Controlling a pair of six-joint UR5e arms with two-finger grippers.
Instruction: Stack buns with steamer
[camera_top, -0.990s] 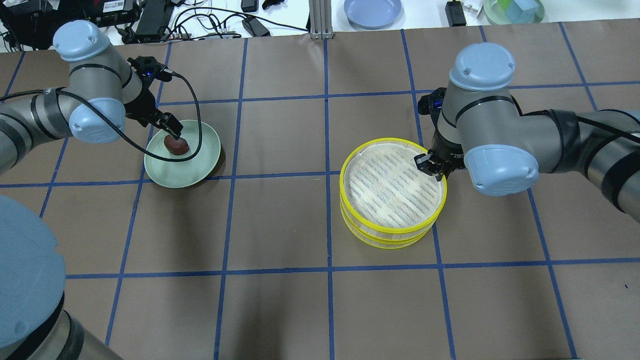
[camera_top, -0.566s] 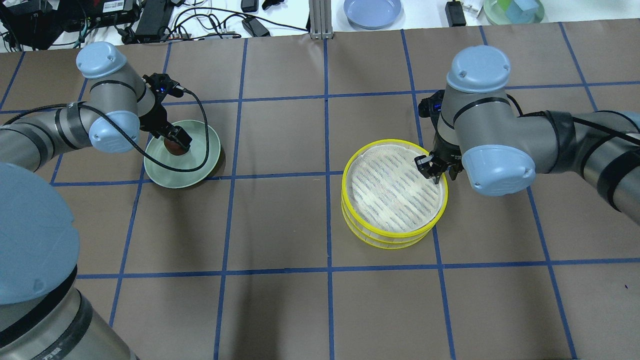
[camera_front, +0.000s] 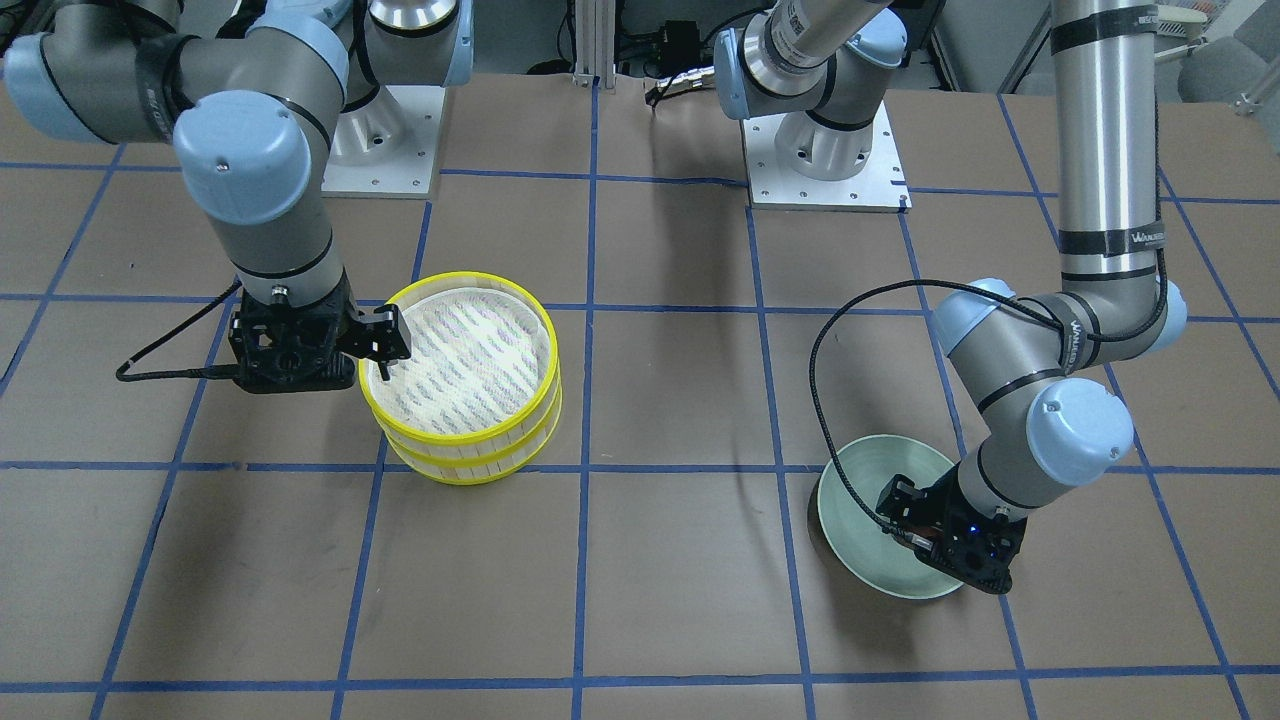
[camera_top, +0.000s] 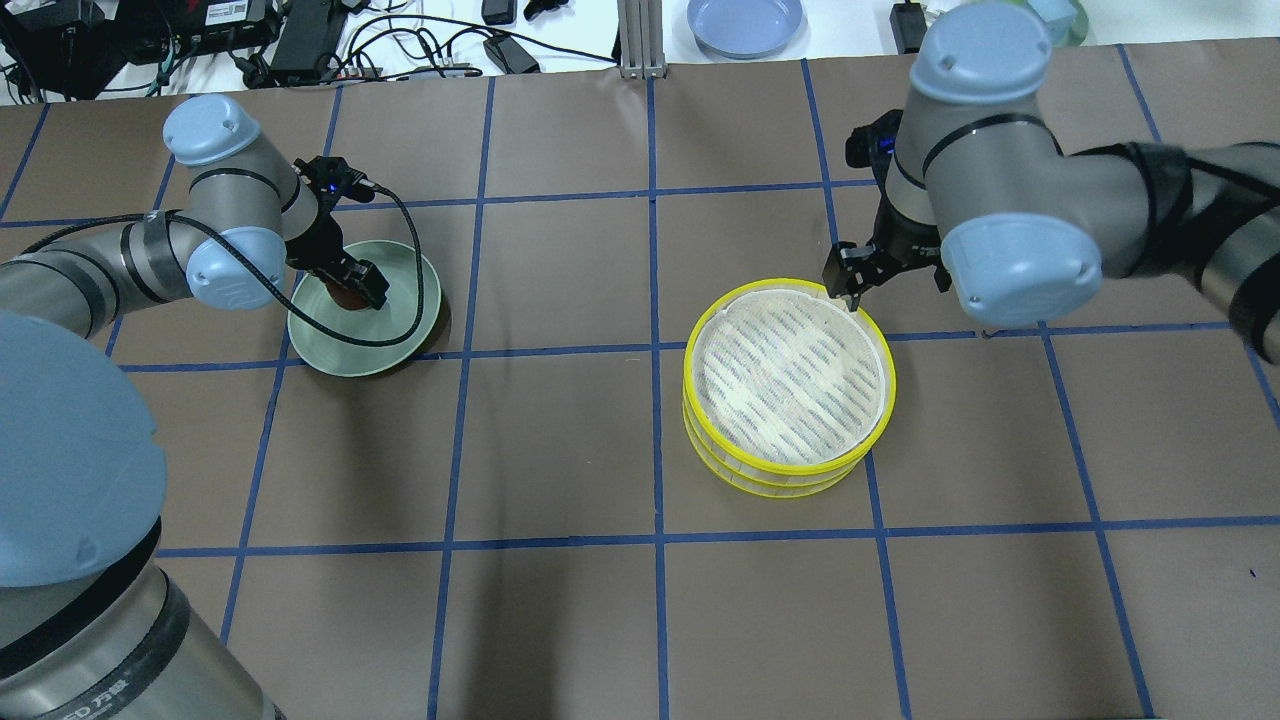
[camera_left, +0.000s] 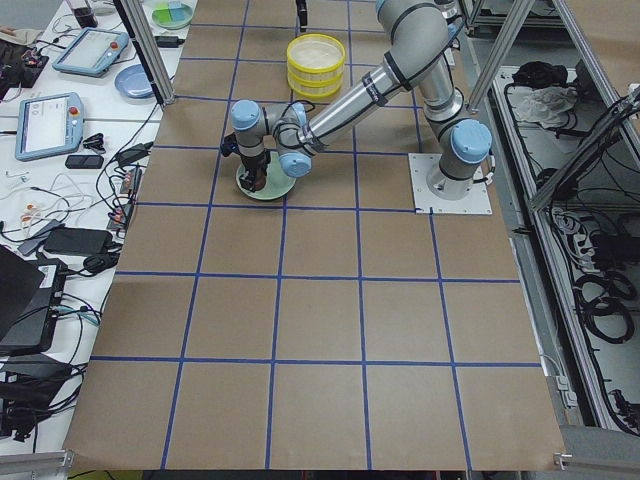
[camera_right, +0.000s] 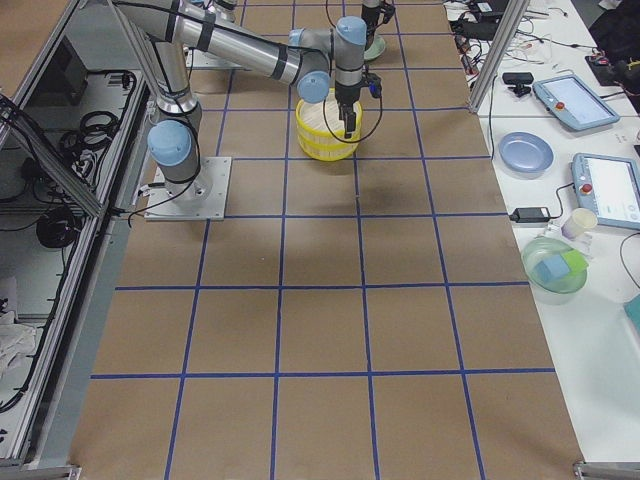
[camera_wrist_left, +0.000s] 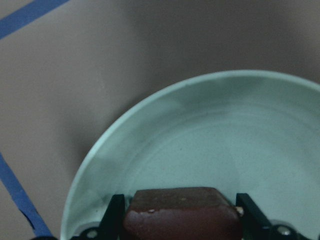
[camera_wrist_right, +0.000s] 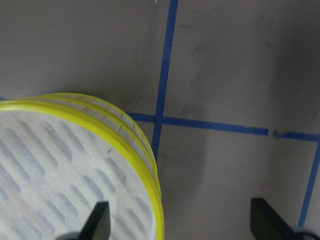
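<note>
Two yellow-rimmed steamer tiers stand stacked right of the table's middle, and the top floor is bare; they also show in the front view. My right gripper hangs open and empty above the stack's far right rim. The dark reddish-brown bun lies on the pale green plate at the left. My left gripper is down in the plate, with its open fingers on both sides of the bun, starting to close. The pale cream bun is not in view.
A blue plate and cables with devices lie beyond the table's far edge. A green bowl with blocks sits on the side bench. The arm bases stand at the robot's edge.
My left gripper has come down around the dark bun and is starting to close on it. My right gripper has left the top tier's rim and risen back towards the far side.
</note>
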